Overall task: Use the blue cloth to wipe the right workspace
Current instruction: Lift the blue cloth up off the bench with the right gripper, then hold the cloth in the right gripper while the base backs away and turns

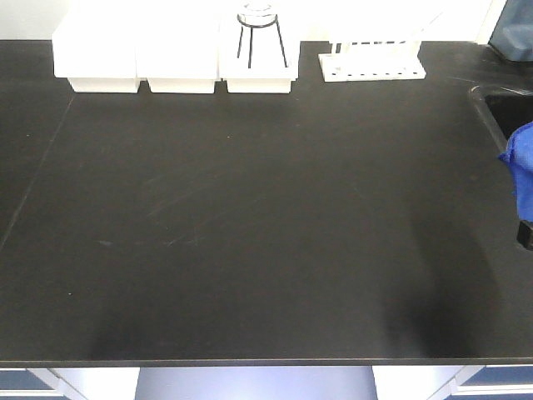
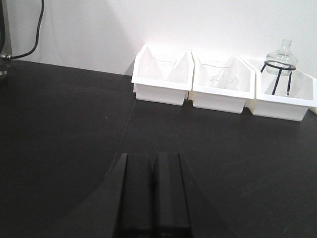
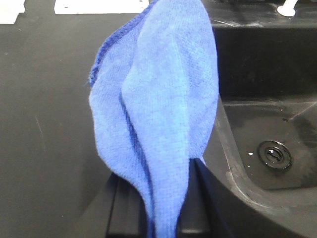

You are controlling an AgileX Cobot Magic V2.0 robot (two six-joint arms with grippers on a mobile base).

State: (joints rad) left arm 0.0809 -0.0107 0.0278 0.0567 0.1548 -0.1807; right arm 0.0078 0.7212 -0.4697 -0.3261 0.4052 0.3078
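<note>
Jaws, right gripper [image 3: 159, 210]: clamped on blue cloth [image 3: 158, 109]; cloth bunched, at 3 o'clock edge of front view, beside sink [image 3: 262, 59]. Jaws, left gripper [image 2: 151, 198]: closed, empty, over black benchtop [image 2: 59, 148].

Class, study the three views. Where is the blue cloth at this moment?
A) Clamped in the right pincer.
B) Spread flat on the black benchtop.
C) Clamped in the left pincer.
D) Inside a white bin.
A: the blue cloth is pinched in the right pincer beside the sink, while the left pincer is shut on nothing.
</note>
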